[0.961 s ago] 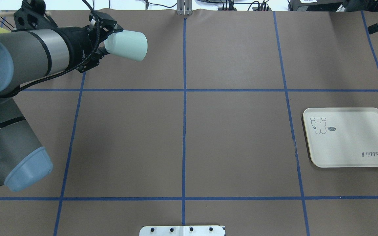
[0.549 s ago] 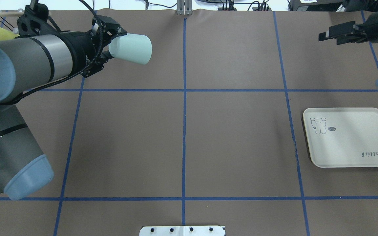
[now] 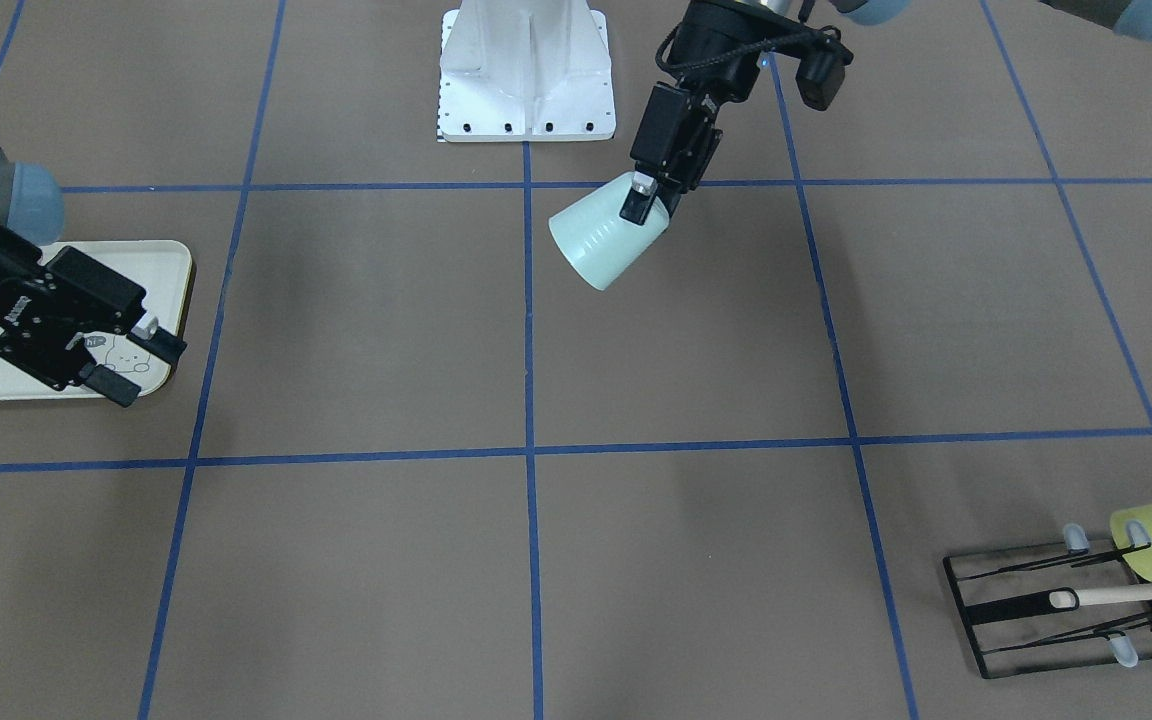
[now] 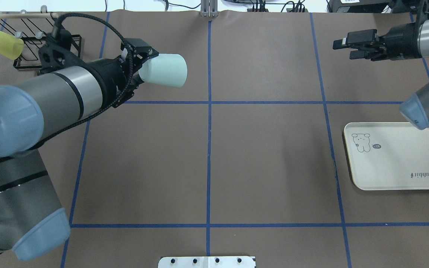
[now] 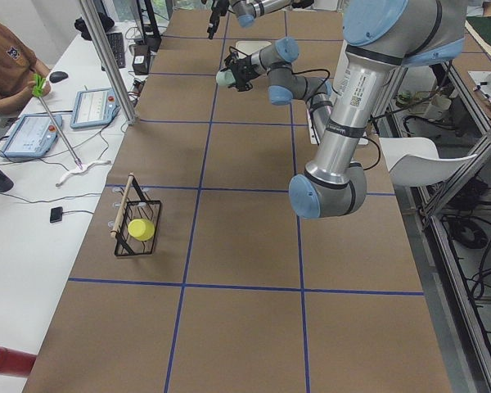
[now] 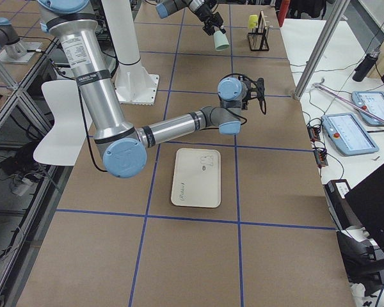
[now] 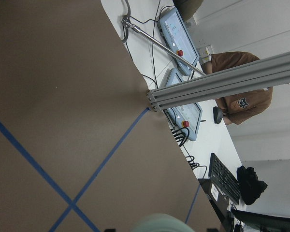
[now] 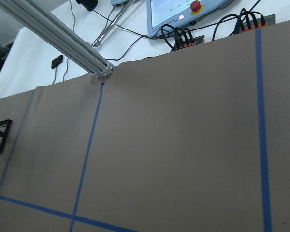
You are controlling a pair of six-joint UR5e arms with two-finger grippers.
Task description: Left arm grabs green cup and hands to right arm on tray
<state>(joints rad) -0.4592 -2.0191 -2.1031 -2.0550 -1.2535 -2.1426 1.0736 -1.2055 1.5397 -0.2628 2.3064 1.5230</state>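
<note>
We see the tray (image 4: 397,171) on the table's right side, one corner hidden by the right arm's elbow, the right gripper (image 4: 345,47) beyond it spread wide and empty, and the left gripper (image 3: 644,200) clamping the green cup (image 4: 166,70) sideways in mid-air over the far-left squares.

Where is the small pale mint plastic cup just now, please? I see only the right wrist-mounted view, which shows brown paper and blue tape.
Observer: The left gripper holds the small pale mint plastic cup in the air, tipped sideways, with its wider end away from the gripper.
Operator: Thanks. Is the right gripper open?
Observer: Yes, the right gripper is open, with nothing between its fingers.
Operator: Is the tray free?
Observer: The cream-white rectangular tray lies flat on the table with nothing on it.
</note>
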